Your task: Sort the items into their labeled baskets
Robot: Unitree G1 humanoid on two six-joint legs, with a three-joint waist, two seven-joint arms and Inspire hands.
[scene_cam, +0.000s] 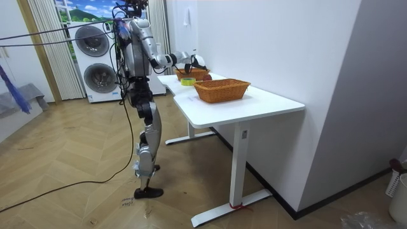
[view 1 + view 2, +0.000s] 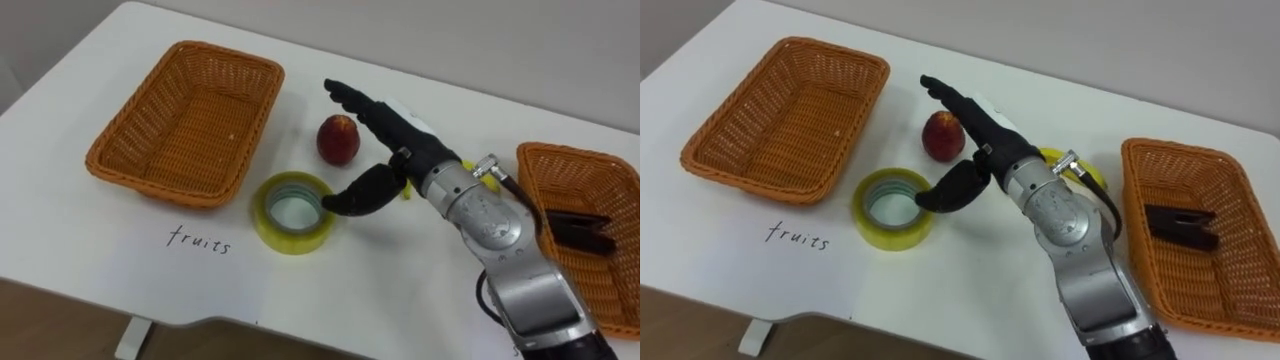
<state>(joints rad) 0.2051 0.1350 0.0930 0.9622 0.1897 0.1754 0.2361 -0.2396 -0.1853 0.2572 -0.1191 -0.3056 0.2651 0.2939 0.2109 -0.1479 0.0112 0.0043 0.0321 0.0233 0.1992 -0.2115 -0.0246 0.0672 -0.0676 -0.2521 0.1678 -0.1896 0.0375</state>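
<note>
Red apple (image 2: 338, 138) sat on surface (image 2: 380, 285) beside tape roll (image 2: 292, 211); right hand (image 2: 397, 130) spread wide alongside it, presumably lining up a grasp for the fruit basket (image 2: 128, 140).

Bright, even light; the white table (image 2: 380, 280) shows only soft, faint shadows.

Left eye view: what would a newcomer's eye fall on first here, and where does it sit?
The robot's right hand, open, reaches across the white table, fingers stretched beside a red apple and thumb at the edge of a yellow tape roll. A wicker basket sits to their left; a second basket at the right edge holds a dark object.
</note>
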